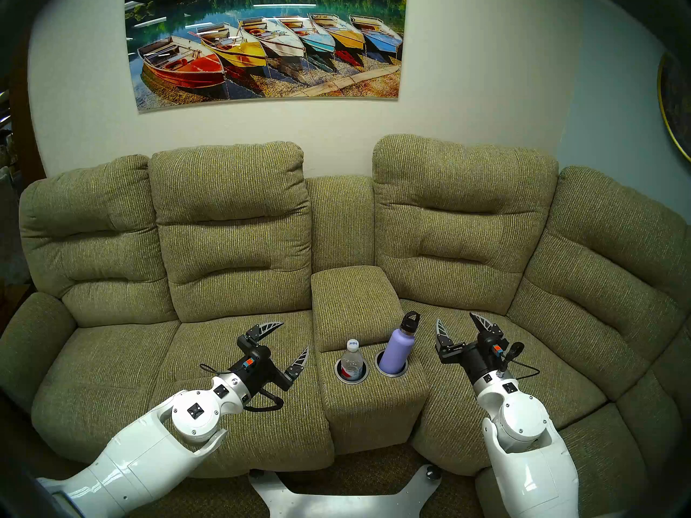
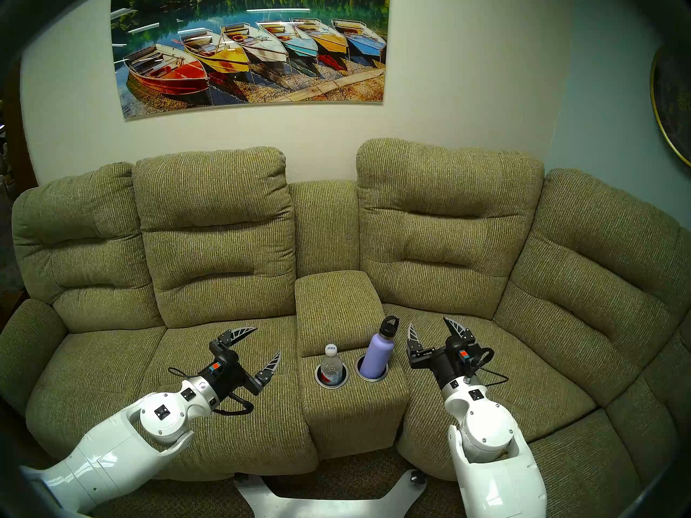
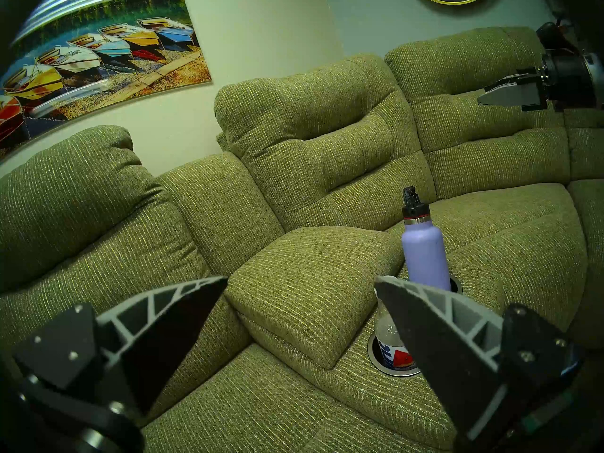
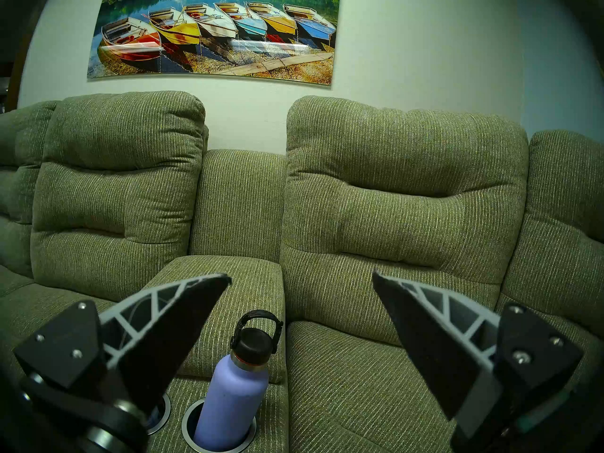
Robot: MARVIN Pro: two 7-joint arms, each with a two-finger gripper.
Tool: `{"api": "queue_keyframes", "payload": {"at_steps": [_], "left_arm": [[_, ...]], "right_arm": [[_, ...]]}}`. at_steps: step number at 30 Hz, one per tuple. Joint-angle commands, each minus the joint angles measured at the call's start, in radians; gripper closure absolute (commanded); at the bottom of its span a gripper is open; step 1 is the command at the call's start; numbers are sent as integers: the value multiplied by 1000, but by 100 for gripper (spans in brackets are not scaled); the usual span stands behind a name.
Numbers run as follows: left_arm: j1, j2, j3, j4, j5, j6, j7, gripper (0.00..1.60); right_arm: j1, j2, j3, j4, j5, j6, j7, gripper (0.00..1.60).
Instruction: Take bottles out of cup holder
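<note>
Both bottles in the holder, my claws empty.

My left claw (image 1: 289, 339) hangs spread beside the light, crushable water bottle (image 1: 352, 360): grip its neck. Flask (image 1: 397, 351) looks heavy, slick: grip its body. Right claw (image 1: 460, 324) spread too.

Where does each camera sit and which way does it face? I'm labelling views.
Head pair: high, looking down at the sofa console; both arms show, left gripper, right gripper.
Left wrist: low, facing right across the water bottle toward the lavender flask; own fingers.
Right wrist: level, facing the backrest; own fingers.
All share the flask.
</note>
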Motion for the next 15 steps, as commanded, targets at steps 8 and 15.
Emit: {"api": "queue_keyframes", "payload": {"at_steps": [8,15], "left_arm": [[-2,0,-1,-12,-1,-2,1,0],[-2,0,-1,-12,-1,-2,1,0]], "right_arm": [[44,-4,-20,27,16,19,19,0],[38,-5,-19,62,22,16,28,0]]}}
